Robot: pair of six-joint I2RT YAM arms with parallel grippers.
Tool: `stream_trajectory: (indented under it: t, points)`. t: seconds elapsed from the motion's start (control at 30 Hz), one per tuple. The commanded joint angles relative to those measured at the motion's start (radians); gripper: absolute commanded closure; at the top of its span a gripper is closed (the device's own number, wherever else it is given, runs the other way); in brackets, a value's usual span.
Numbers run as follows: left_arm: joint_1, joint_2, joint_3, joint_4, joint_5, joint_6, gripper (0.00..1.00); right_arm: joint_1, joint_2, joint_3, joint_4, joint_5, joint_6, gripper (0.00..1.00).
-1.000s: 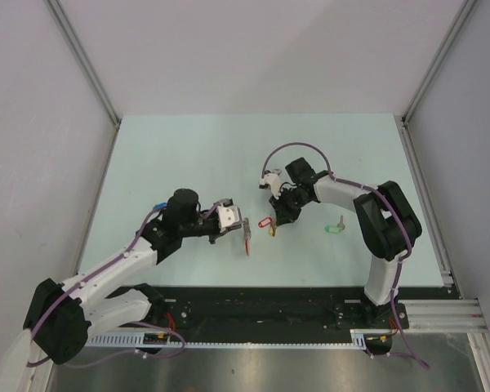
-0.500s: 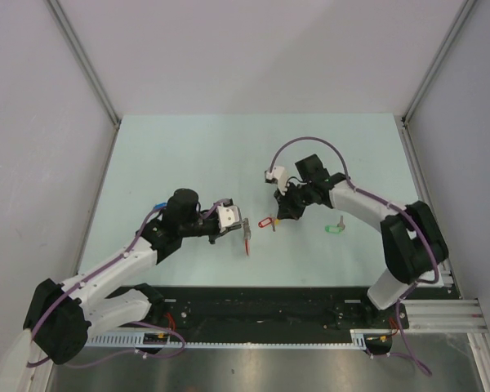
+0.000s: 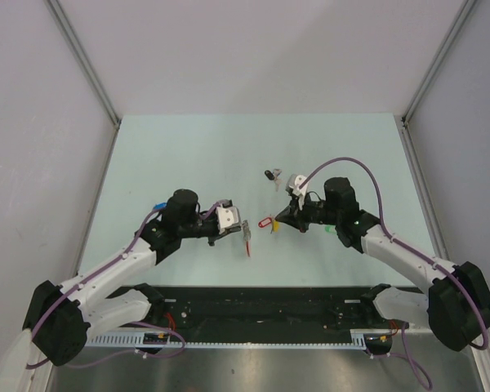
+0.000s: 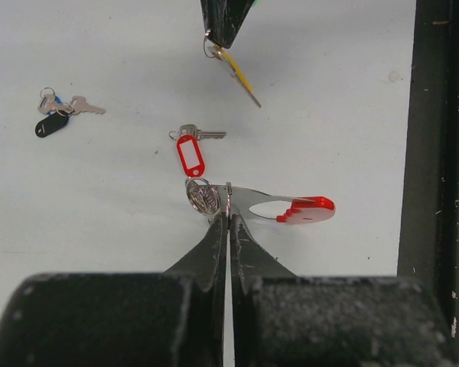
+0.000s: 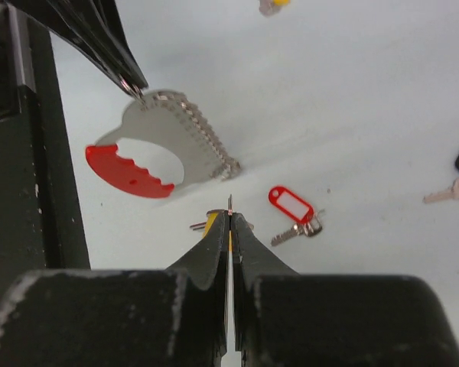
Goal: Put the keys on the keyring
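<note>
top view: my left gripper (image 3: 245,228), pinched shut on the keyring (image 3: 247,242), sits at frame centre. my right gripper (image 3: 275,223) is just right of it, also clamped.

left wrist: the right jaws hold the yellow-tagged key (image 4: 239,70) at upper centre.

right wrist: the keyring is at upper left. i'd hold it steady and bring the key's loop in slowly.
</note>
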Motion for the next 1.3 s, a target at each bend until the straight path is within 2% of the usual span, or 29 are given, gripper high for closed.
stream_trajectory:
  t: [0.0,0.2,0.53,0.93,1.27]
  points:
    - [0.000,-0.008,0.027,-0.038,0.039,-0.011,1.00,0.025,-0.042,-0.014,0.217,-0.065,0.085,1.00]
    - [0.000,-0.013,0.032,-0.044,0.043,-0.014,1.00,0.065,-0.049,-0.040,0.306,-0.027,0.122,1.00]
    - [0.000,-0.017,0.036,-0.052,0.054,-0.015,1.00,0.074,-0.035,-0.046,0.374,-0.125,0.140,1.00]
    - [0.000,-0.002,0.042,-0.059,0.097,-0.011,1.00,0.172,-0.037,-0.048,0.328,-0.033,0.004,1.00]
    - [0.000,0.012,0.049,-0.075,0.154,-0.006,0.99,0.261,-0.035,-0.046,0.261,0.107,-0.101,1.00]
